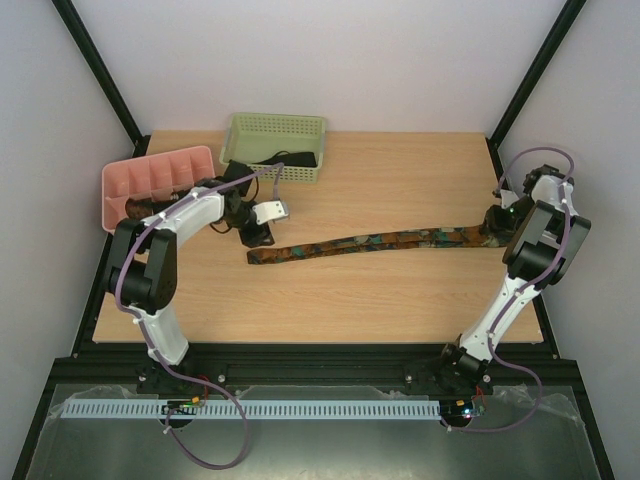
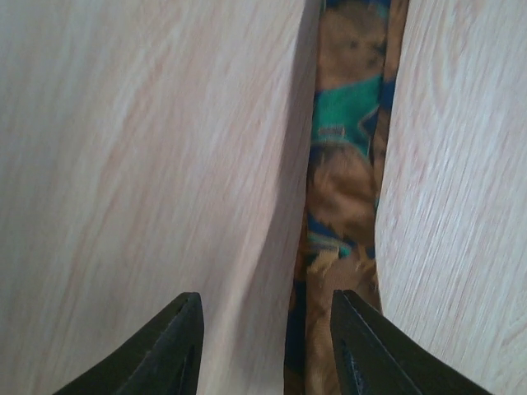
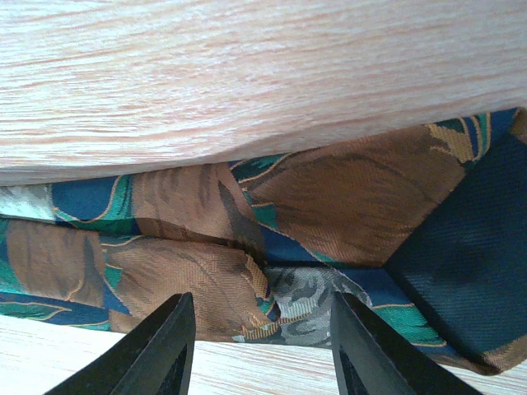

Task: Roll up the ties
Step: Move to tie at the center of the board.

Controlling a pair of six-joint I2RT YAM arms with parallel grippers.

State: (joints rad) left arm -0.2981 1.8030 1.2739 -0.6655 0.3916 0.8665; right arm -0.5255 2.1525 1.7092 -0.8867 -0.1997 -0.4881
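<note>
- Likely to pinch only one edge of the long, narrow, brown-and-teal patterned fabric tie (image 2: pixel 346 181) on closing the black two-finger left hand (image 2: pixel 265 313) from this pose: strip off-centre, under the finger at 3 o'clock, bare pale wooden desk (image 2: pixel 123 164) filling most of the gap.
- Could start a crooked, loose coil from such a lopsided grip; woven cloth probably slick, apt to slip and spring open.
- Could drag the whole strip askew by pulling one end with the other unpinned, neither end being clamped.
- At the wide end, risk of snagging the dark lining (image 3: pixel 461 247) showing at 3 o'clock and bunching the cloth instead of smoothing it.
- Left hand: spread wide, holding nothing, close over the narrow end; tie running off toward 12 o'clock in the wrist view, a little to the 1 o'clock side of the gap.
- Black two-finger right hand (image 3: pixel 262 309): likewise spread wide, gripping nothing; wide end crossing its wrist view from 9 to 3 o'clock, just past the fingertips and seemingly beneath both.
- From above: flat and unrolled across the middle of the desk, narrow end at 9 o'clock by the left hand, wide end at 3 o'clock by the right hand.
</note>
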